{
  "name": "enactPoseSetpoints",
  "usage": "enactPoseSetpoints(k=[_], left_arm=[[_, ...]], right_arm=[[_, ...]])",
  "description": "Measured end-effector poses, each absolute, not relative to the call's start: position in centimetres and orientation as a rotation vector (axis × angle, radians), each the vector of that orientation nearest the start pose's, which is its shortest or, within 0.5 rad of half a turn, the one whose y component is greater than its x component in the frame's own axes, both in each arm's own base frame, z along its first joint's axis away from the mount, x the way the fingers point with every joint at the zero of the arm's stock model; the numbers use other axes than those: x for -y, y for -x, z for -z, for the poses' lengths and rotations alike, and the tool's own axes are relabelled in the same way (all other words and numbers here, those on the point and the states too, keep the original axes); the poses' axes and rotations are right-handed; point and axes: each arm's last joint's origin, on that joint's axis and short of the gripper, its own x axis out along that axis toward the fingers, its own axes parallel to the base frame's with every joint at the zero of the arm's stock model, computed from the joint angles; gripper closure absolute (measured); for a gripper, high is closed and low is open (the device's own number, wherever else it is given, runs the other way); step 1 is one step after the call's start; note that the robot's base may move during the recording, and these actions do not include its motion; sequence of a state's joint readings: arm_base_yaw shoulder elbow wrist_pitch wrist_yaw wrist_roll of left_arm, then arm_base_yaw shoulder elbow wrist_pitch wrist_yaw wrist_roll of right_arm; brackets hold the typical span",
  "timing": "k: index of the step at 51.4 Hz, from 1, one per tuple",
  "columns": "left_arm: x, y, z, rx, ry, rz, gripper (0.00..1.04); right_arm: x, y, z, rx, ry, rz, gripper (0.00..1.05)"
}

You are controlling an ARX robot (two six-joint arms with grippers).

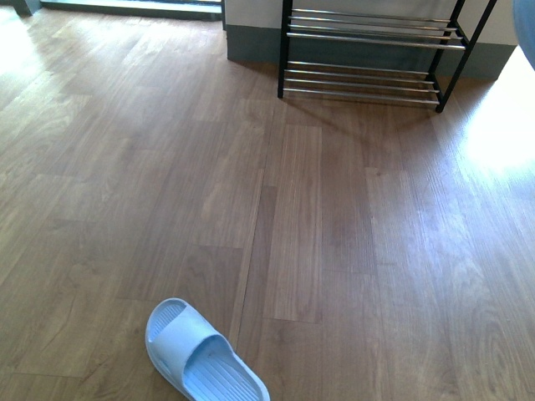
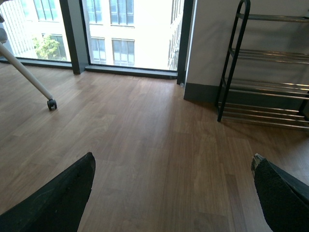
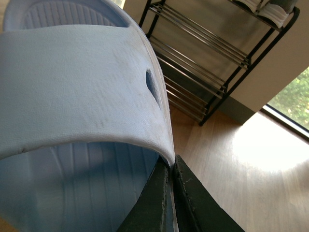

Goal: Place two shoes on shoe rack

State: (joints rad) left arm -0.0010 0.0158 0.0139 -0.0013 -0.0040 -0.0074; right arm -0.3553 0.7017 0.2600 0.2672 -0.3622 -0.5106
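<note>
One pale blue slide (image 1: 201, 355) lies on the wooden floor near me, left of centre. A second pale blue slide (image 3: 82, 82) fills the right wrist view, and my right gripper (image 3: 171, 166) is shut on the edge of its strap, holding it above the floor. The shoe rack (image 1: 368, 50), with a black frame and chrome rods, stands against the far wall; it also shows beyond the held slide (image 3: 207, 58). My left gripper (image 2: 173, 193) is open over bare floor with nothing between its fingers (image 2: 63, 198), and the shoe rack (image 2: 270, 87) is ahead of it to one side.
Something with white soles (image 3: 268, 9) rests on an upper rack shelf. Tall windows (image 2: 130, 34) and a white leg on a caster (image 2: 51, 103) are beyond the left gripper. A bright sun patch (image 1: 501, 125) lies on the floor right of the rack.
</note>
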Motion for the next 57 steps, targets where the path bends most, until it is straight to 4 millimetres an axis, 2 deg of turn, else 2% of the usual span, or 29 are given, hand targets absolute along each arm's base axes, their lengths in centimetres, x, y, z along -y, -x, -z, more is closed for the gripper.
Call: enactPoseSetpoints(k=[19,21,23,25,29,36,39,44,57], left_arm=[[0.0,-9.8,-16.7,-0.003,0.007,0.002,0.09],[0.0,-9.8,-16.6,-0.069,0.063,0.003,0.09],[0.2,-9.9,-16.6,-0.21,0.165,0.013,0.09],[0.4,-10.5,-16.4,-0.356,0.315,0.011,0.09],[0.7,-12.3,-15.8,-0.474,0.561,-0.017,0.09],[1.4,-15.5,-15.3,-0.558,0.727,-0.085,0.09],[1.8,-16.6,-14.8,-0.605,0.749,-0.099,0.09],[3.0,-19.4,-12.2,-0.781,0.745,-0.139,0.09],[4.4,-23.1,-6.4,-1.036,0.686,-0.23,0.09]], right_arm=[[4.6,-15.2,-20.6,-0.161,0.448,-0.045,1.03],[4.6,-15.2,-20.6,-0.161,0.448,-0.042,1.03],[4.6,-15.2,-20.6,-0.161,0.448,-0.042,1.03],[4.6,-15.2,-20.6,-0.16,0.448,-0.046,1.03],[4.6,-15.3,-20.6,-0.16,0.448,-0.047,1.03],[4.6,-15.2,-20.6,-0.16,0.448,-0.045,1.03],[4.6,-15.2,-20.6,-0.16,0.448,-0.047,1.03],[4.6,-15.3,-20.6,-0.16,0.448,-0.047,1.03],[4.6,-15.3,-20.6,-0.16,0.448,-0.047,1.03]])
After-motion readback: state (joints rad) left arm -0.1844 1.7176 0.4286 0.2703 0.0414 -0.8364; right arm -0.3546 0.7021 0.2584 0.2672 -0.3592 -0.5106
